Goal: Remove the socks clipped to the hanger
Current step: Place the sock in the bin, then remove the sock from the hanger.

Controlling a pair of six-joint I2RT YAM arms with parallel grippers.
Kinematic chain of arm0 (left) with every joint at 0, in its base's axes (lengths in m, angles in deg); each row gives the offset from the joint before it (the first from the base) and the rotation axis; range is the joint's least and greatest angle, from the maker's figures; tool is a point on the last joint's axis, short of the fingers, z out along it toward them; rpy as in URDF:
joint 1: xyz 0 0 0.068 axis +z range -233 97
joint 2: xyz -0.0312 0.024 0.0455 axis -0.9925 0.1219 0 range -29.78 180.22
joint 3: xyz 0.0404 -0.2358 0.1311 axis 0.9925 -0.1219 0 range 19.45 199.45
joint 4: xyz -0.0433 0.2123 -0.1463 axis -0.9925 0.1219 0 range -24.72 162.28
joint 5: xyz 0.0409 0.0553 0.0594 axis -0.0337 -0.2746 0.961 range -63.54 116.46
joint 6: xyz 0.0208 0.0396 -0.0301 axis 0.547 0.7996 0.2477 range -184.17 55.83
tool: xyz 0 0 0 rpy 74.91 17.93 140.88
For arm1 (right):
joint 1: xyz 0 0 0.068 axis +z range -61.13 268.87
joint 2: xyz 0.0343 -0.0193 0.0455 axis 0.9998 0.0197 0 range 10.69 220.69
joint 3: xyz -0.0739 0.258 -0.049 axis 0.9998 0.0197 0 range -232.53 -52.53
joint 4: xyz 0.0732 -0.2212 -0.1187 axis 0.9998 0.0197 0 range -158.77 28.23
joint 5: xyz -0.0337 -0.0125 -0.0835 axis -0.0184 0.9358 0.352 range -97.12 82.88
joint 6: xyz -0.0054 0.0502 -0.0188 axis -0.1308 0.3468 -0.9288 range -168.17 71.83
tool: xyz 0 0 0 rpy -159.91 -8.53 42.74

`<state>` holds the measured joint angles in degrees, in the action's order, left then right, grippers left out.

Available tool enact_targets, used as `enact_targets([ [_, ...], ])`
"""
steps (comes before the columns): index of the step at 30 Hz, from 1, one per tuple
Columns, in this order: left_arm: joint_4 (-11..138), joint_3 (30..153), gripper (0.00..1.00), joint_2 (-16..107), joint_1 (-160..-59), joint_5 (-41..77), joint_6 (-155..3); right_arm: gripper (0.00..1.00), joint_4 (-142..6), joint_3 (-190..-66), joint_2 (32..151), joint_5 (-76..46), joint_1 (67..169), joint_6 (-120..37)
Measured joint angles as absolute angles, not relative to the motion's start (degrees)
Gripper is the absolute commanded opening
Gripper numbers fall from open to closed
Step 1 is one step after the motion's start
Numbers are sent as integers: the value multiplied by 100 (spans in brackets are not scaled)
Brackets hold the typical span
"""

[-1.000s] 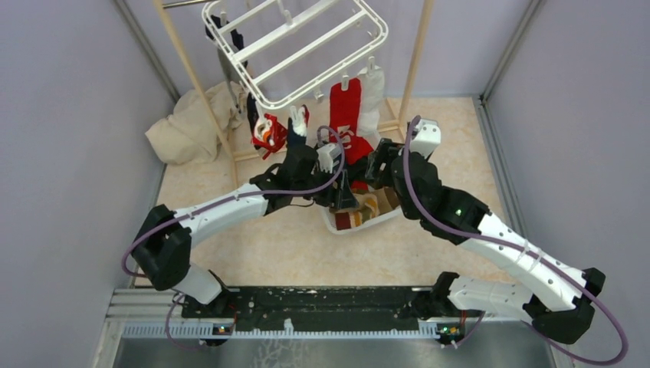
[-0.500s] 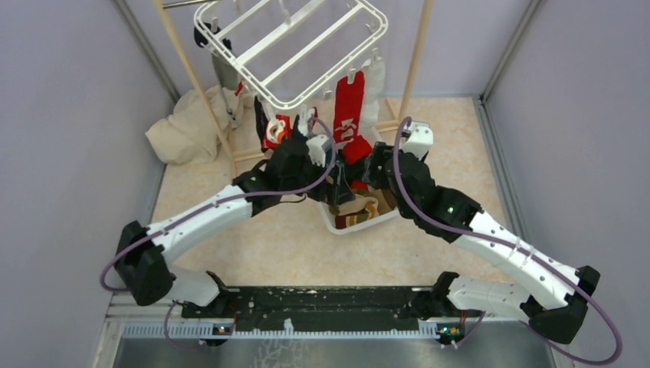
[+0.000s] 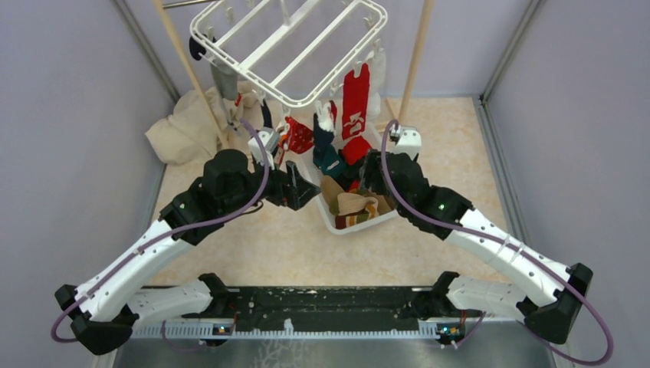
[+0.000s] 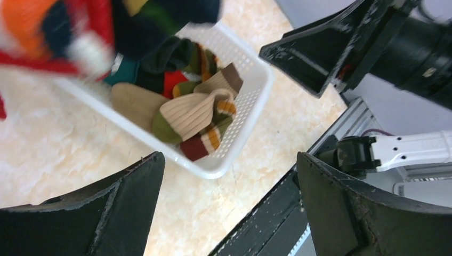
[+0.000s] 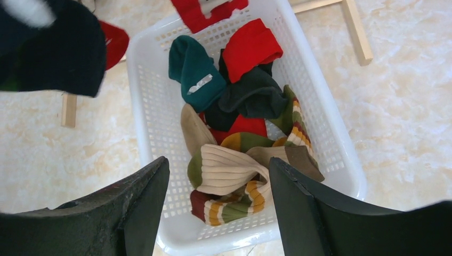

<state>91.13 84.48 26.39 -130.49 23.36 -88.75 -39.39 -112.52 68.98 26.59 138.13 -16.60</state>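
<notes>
- Worktop (image 3: 253, 245): pale marbled surface. Everything sits in its far half, from 10 to 1 o'clock in the top view.
- Hanger (image 3: 287, 50): white frame, tilted, hung at 12 o'clock between the wooden poles (image 3: 418, 46). Its near edge is above the basket's far end.
- Beige cloth heap (image 3: 184, 126): on the worktop at 10 o'clock, not involved.
- Basket (image 3: 343, 228): white, slatted, centre of the worktop. It holds a loose pile, with a ribbed beige sock (image 5: 226, 170) on top and teal and red ones behind.
- Socks left on the clips:
  - long red sock (image 3: 355, 96) at the hanger's 5 o'clock corner
  - dark sock with a white cuff (image 3: 326, 142) and small red patterned sock (image 3: 299, 138) along the near edge
  - a dark shape and a grey shape at the 8 o'clock side; type unclear
- Left gripper (image 4: 229, 157): at the basket's 9 o'clock, fingers spread wide, nothing between them.
- Right gripper (image 5: 218, 160): at the basket's 2 o'clock, above the pile, fingers apart and empty.
- Step, my reading: between picks, with both arms unloaded beside the basket and several socks to go.
- Next move calls for:
  - raising an arm to a hanging sock, the small red one being nearest the left
  - closing on the fabric below the clip
  - pulling down and away. The hanger swings freely, so expect it to follow the tug.
</notes>
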Motion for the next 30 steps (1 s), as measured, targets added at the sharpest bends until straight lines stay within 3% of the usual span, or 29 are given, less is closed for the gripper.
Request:
enact_targets([
  [6, 9686, 8186, 99, 2427, -13049, 2734, -8999, 69, -4022, -11252, 6900, 2216, 13598, -1767],
  [14, 9843, 8184, 99, 2448, -13051, 3123, -9111, 69, -4426, -11252, 7062, 1132, 12381, -1793],
  [21, 9817, 8186, 99, 2816, -13049, 3434, -8964, 69, -4813, -11252, 7619, 463, 11966, -1796],
  [30, 9725, 7972, 99, 2665, -13049, 3700, -8951, 59, -5259, -11204, 7864, -239, 11894, -1835],
])
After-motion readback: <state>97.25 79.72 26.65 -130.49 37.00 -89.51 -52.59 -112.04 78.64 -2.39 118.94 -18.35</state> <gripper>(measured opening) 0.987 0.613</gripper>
